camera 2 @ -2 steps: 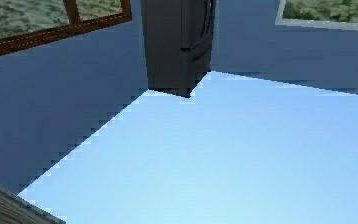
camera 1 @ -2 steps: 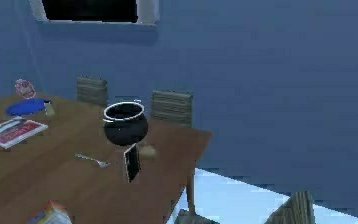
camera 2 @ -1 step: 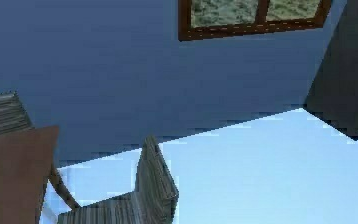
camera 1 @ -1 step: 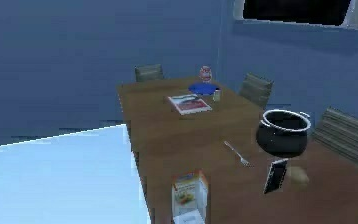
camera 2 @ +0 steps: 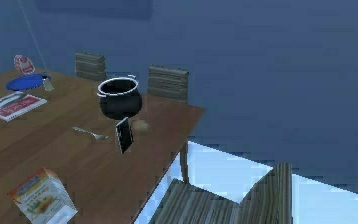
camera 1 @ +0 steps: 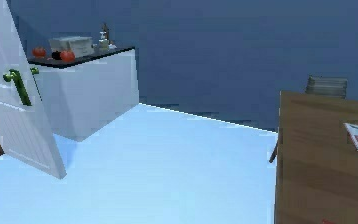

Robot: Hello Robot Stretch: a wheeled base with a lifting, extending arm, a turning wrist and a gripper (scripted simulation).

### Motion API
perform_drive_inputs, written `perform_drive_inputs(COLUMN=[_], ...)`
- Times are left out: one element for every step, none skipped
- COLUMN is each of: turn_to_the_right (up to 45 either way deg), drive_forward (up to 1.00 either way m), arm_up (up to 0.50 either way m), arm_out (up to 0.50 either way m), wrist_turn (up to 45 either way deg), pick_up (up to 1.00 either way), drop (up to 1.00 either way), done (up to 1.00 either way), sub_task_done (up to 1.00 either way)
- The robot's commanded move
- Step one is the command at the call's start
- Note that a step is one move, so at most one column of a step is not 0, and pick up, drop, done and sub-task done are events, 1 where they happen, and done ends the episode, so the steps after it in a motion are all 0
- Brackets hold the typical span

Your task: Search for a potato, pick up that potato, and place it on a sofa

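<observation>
A small tan rounded thing [camera 2: 145, 125] lies on the wooden table [camera 2: 47, 145] in the arm side view, just right of a black pot [camera 2: 120, 97] with a handle; it may be the potato. In front of it a dark flat device [camera 2: 124, 135] stands upright, and a piece of cutlery [camera 2: 89, 131] lies to that device's left.
The table also bears a blue plate [camera 2: 25, 83], a red-and-white paper [camera 2: 15, 105] and a food box. Chairs [camera 2: 168, 82] stand around it. The forward view has a white door [camera 1: 17, 100], a white counter [camera 1: 92, 90] with small items, and the table's edge [camera 1: 322, 160].
</observation>
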Motion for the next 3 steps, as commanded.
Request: perform_drive_inputs(turn_to_the_right=[0.0, 0.0, 0.0], drive_forward=[0.00, 0.00, 0.00], arm_up=[0.50, 0.38, 0.00], arm_out=[0.00, 0.00, 0.50], wrist_turn=[0.0, 0.0, 0.0], pick_up=[0.00, 0.00, 0.00], drop=[0.00, 0.00, 0.00], done=[0.00, 0.00, 0.00], sub_task_done=[0.00, 0.00, 0.00])
